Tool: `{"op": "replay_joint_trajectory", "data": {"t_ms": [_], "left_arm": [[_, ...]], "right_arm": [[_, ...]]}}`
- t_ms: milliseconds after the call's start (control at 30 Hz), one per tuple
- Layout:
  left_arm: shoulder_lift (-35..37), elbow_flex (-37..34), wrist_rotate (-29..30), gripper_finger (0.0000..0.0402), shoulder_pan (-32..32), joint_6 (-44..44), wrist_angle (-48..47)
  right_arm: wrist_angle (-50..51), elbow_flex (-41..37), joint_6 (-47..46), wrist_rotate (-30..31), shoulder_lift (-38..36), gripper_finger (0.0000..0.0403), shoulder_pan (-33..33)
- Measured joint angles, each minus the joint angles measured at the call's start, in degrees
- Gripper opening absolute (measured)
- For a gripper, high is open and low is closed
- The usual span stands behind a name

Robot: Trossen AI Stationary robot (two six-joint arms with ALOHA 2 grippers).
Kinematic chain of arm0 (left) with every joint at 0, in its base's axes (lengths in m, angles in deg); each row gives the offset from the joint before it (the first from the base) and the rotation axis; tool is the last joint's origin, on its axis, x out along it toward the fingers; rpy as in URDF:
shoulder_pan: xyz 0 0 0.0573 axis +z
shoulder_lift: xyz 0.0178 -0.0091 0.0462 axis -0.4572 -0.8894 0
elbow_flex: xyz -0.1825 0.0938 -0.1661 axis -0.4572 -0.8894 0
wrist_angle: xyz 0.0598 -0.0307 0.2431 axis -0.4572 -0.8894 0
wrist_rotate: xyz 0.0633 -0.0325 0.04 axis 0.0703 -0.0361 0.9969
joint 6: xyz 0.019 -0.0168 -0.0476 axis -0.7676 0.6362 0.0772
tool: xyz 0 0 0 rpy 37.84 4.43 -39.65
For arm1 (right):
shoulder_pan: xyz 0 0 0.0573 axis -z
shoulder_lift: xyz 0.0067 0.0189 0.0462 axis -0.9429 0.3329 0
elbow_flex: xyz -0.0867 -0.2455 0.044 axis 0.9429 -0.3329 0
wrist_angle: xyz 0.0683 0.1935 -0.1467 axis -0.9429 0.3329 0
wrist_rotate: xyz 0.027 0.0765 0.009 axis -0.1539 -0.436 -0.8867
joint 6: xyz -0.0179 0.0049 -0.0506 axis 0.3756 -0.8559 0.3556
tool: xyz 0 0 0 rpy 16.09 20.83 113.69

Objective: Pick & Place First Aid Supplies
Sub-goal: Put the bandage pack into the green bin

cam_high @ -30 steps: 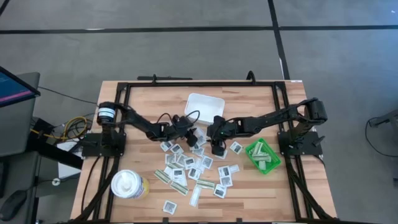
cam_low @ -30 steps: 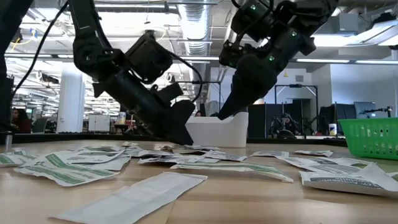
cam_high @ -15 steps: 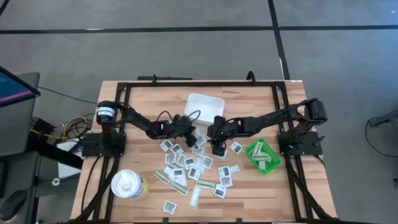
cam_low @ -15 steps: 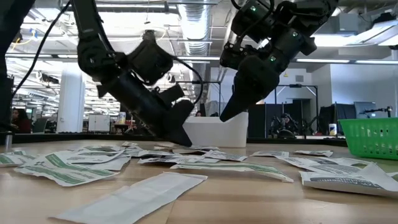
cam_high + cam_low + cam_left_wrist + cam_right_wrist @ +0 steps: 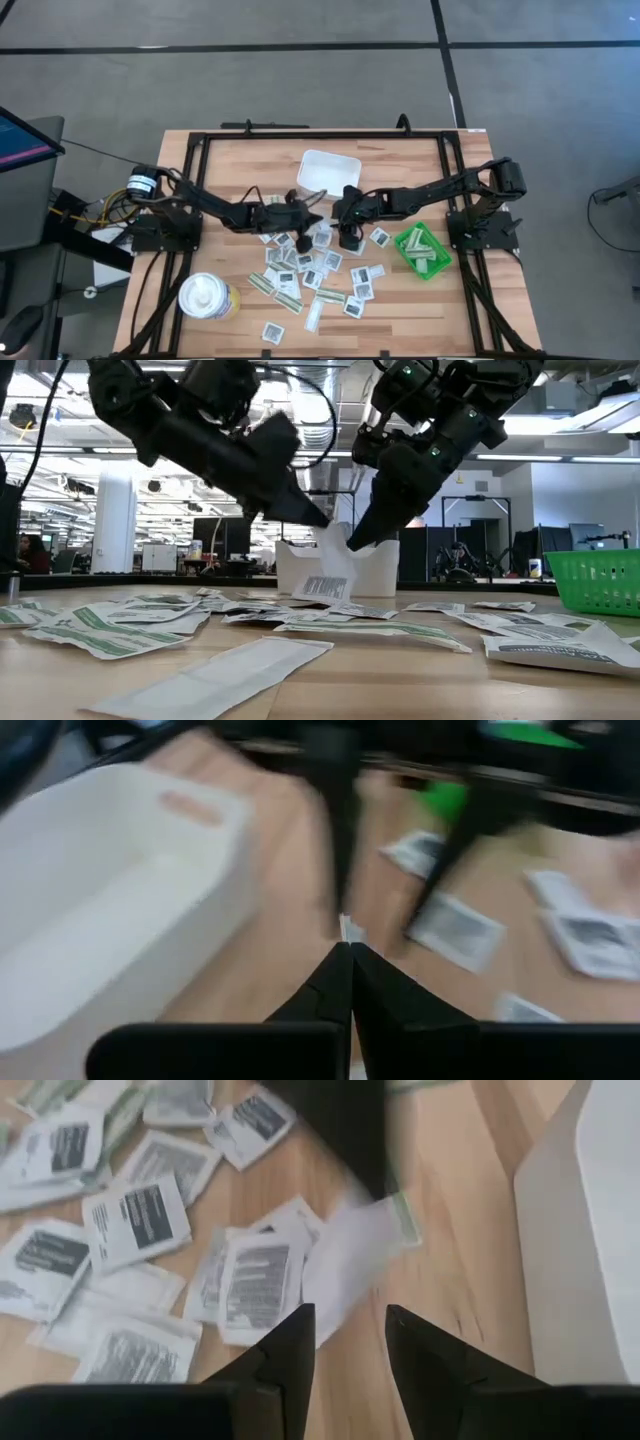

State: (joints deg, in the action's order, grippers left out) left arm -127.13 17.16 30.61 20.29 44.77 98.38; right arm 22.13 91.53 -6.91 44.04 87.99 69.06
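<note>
While the left gripper (image 5: 318, 520) hangs above the desk (image 5: 240, 150) at frame centre in the low view, its fingers are pinched tight on one square white packet (image 5: 328, 574), which dangles clear of the wood, just in front of the white tray (image 5: 375, 568). In the high view that gripper (image 5: 312, 213) sits mid-frame, just below the tray (image 5: 328, 170). The left wrist view shows the fingertips (image 5: 345, 965) pressed together w/ a sliver of white packet (image 5: 351, 929) at their tip.

Right gripper (image 5: 349, 240) is close by, just right of centre in the high view – fingers apart, nothing between them, per the right wrist view (image 5: 348, 1342); it's pointed down over the pile.

Rest of the first aid supplies (image 5: 310, 275) lie scattered flat across the desk's centre & lower half – square printed packets + narrow olive-striped strips. Green bin (image 5: 422, 250) at right holds a few strips. A white lidded tub (image 5: 206, 296) sits lower left
</note>
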Motion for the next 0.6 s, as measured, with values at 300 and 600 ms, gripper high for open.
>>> {"op": "replay_joint_trajectory", "data": {"t_ms": [300,600], "left_arm": [[0.04,0.00,0.89,0.0004,-2.67,-1.25,1.60],[0.06,0.02,1.93,0.0005,-2.67,-2.86,4.59]], "right_arm": [[-4.29,0.00,-0.01,-7.76,0.00,0.0118,-0.07],[-5.03,-0.02,0.37,-8.92,0.02,0.0068,-0.04]]}}
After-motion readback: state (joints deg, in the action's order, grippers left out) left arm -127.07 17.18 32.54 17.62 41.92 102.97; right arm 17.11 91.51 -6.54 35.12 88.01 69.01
